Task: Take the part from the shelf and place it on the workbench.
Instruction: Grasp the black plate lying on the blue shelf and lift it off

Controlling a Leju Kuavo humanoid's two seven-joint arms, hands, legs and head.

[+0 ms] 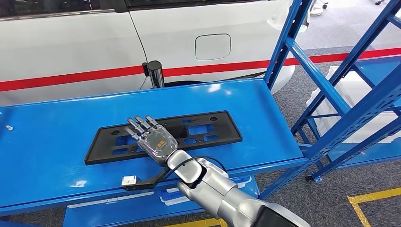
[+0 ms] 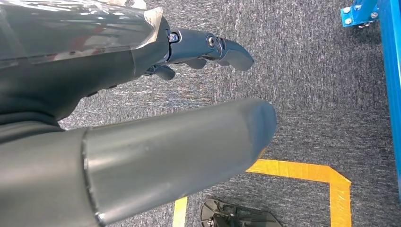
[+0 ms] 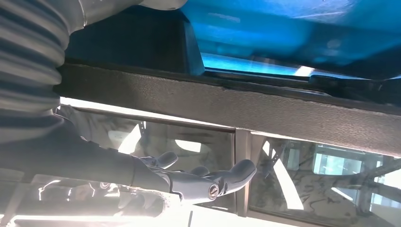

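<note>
While lying flat on the blue workbench (image 1: 42, 156), long black slotted part (image 1: 203, 131), right robot hand (image 1: 152, 137) resting spread on it.

Black part (image 1: 163, 136) under silver right hand (image 1: 153, 137); blue tabletop (image 1: 47, 142); beyond hand, white car (image 1: 94, 42) with red stripe.

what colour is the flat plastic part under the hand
Black: the flat rectangular plastic part on the blue shelf, clearest in the head view.
</note>
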